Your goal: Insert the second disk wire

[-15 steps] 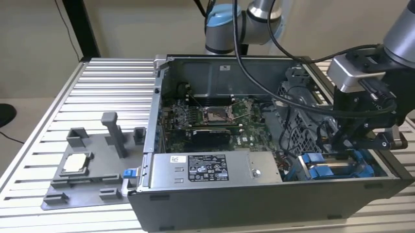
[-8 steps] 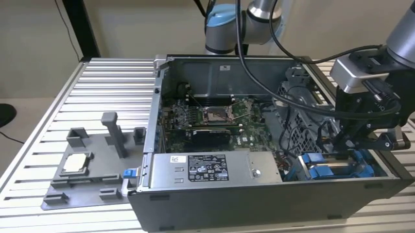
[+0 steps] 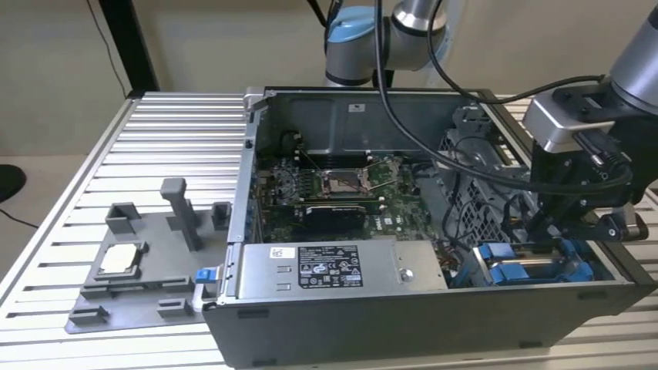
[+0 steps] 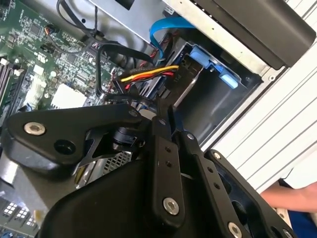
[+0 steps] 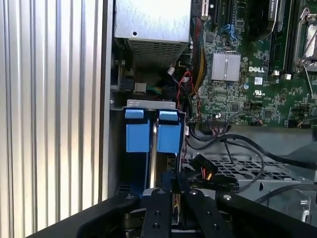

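The disk wire (image 4: 148, 73) is a short bundle of yellow, red and black strands that runs to a dark plug at my fingertips. My gripper (image 4: 166, 111) looks shut on that plug, just in front of the drive bay with its blue caddies (image 4: 218, 69). In the first wrist view the gripper (image 5: 174, 192) hangs near the two blue caddies (image 5: 148, 136), and the wire's strands (image 5: 204, 173) leave a dark connector beside it. In the exterior view the gripper (image 3: 555, 231) reaches down into the open computer case (image 3: 411, 324) at its right front corner, above the caddies (image 3: 514, 270).
Thick black cables (image 5: 247, 144) loop beside the gripper over the perforated drive cage (image 3: 473, 200). The power supply (image 3: 329, 266) and motherboard (image 3: 340, 189) lie to the exterior view's left. A grey fixture plate (image 3: 134, 270) sits on the slatted table. A person's arm (image 4: 287, 198) shows outside the case.
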`<state>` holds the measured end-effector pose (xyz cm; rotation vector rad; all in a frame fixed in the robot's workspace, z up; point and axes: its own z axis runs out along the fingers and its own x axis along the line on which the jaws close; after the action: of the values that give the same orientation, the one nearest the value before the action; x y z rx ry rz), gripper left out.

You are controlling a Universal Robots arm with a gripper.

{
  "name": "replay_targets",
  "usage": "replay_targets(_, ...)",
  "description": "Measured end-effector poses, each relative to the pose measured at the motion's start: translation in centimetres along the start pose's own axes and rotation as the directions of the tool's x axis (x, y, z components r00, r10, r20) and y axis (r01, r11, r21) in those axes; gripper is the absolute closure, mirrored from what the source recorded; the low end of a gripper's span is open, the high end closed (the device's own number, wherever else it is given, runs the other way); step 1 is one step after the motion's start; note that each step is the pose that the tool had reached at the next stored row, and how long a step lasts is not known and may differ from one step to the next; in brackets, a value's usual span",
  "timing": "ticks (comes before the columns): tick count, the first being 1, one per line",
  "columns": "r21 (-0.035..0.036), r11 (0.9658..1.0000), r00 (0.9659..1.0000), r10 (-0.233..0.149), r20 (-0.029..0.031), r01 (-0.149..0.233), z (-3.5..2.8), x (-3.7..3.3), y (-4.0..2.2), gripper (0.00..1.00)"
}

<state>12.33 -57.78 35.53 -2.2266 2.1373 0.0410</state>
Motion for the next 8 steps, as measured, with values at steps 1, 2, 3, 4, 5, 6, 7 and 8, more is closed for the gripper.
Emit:
replay_targets(1, 0.0000, 1.0000, 1.0000, 0.000, 0.0009, 0.000, 0.06, 0.01, -0.03, 1.00)
replay_targets(2, 0.0000, 1.0000, 1.0000, 0.000, 0.0017, 0.000, 0.11, 0.01, -0.08, 1.00)
replay_targets(3, 0.0001, 1.0000, 1.0000, 0.000, 0.0024, 0.000, 0.16, 0.02, -0.12, 1.00)
replay_targets(4, 0.0001, 1.0000, 1.0000, 0.000, 0.0034, 0.000, 0.20, 0.02, -0.19, 1.00)
replay_targets(5, 0.0001, 1.0000, 1.0000, 0.000, 0.0044, 0.000, 0.25, 0.03, -0.27, 1.00)
replay_targets(6, 0.0001, 1.0000, 1.0000, 0.000, 0.0050, 0.000, 0.29, 0.03, -0.36, 1.00)
replay_targets(7, 0.0002, 1.0000, 1.0000, 0.000, 0.0053, 0.000, 0.32, 0.03, -0.42, 1.00)
replay_targets(8, 0.0002, 1.0000, 1.0000, 0.000, 0.0051, 0.000, 0.35, 0.04, -0.45, 1.00)
